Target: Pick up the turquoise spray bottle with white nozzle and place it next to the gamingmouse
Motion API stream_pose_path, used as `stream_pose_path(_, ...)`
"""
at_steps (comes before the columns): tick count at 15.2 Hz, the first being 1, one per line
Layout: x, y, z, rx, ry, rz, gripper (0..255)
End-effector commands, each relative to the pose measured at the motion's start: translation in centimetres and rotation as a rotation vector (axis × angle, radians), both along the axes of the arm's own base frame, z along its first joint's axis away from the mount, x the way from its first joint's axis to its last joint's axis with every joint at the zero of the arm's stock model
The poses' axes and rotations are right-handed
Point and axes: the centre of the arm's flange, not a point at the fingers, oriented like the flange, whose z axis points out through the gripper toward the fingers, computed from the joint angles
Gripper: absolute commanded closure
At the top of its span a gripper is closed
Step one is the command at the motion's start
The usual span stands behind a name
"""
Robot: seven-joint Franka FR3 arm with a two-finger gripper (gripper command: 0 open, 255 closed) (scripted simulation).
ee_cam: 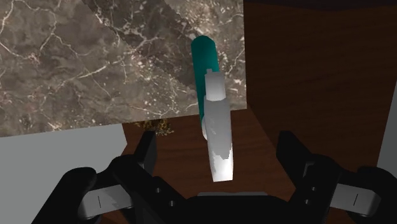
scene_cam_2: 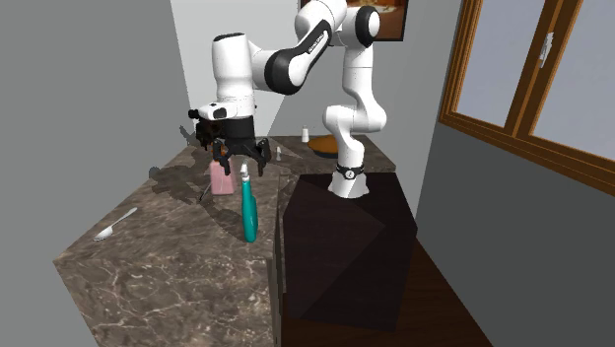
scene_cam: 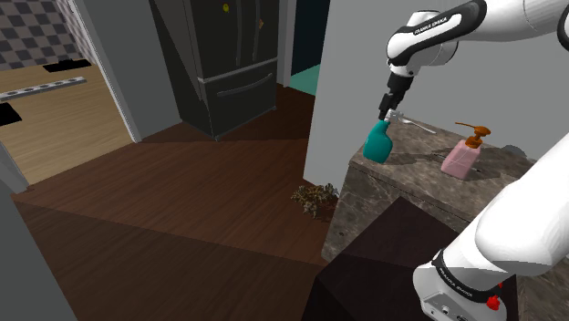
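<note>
Right now I see the end effector (scene_cam: 390, 108) (scene_cam_2: 239, 158) (ee_cam: 218, 140) pointing down over the desk (scene_cam: 401, 187) (scene_cam_2: 168, 266) (ee_cam: 76, 63), its two black fingers (ee_cam: 147, 143) spread wide. Between them, without touching either one, sits the white nozzle of the spray bottle (scene_cam: 378, 141) (scene_cam_2: 249, 212) (ee_cam: 205, 63). So nothing is pinched; the nozzle only stands in the gap.

The bottle itself is directly below the end effector. It stands upright on the marbled desk top, its turquoise body close to the desk's edge. From the wrist camera I look straight down its length, white head nearest and turquoise body beyond.

Near the end effector, farther in from the desk's edge than the spray bottle, stands a pink pump bottle (scene_cam: 460, 157) (scene_cam_2: 222, 177), apart from the turquoise one. Well away from the end effector, out along the desk, lies a grey spoon-like utensil (scene_cam_2: 115, 224).

Past the desk's edge, far beneath the end effector, I see a dark wooden floor (scene_cam: 182, 210) (ee_cam: 305, 76) with a small clump of dried plant (scene_cam: 315, 199) (ee_cam: 156, 125) at the desk's foot. The arm's dark box stand (scene_cam: 383, 264) (scene_cam_2: 345, 246) sits right against the desk, and a black fridge (scene_cam: 228, 64) stands across the room
</note>
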Motion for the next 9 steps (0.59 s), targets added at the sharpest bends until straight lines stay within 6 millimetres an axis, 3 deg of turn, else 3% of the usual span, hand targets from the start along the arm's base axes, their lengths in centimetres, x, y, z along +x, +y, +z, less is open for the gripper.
stream_pose_path(1,0.02,-0.03,-0.20,0.000,0.000,0.000,0)
stream_pose_path(6,0.02,-0.02,-0.19,0.000,0.000,0.000,0)
stream_pose_path(7,0.02,-0.02,-0.19,0.000,0.000,0.000,255)
stream_pose_path(9,0.02,-0.02,-0.19,0.000,0.000,0.000,255)
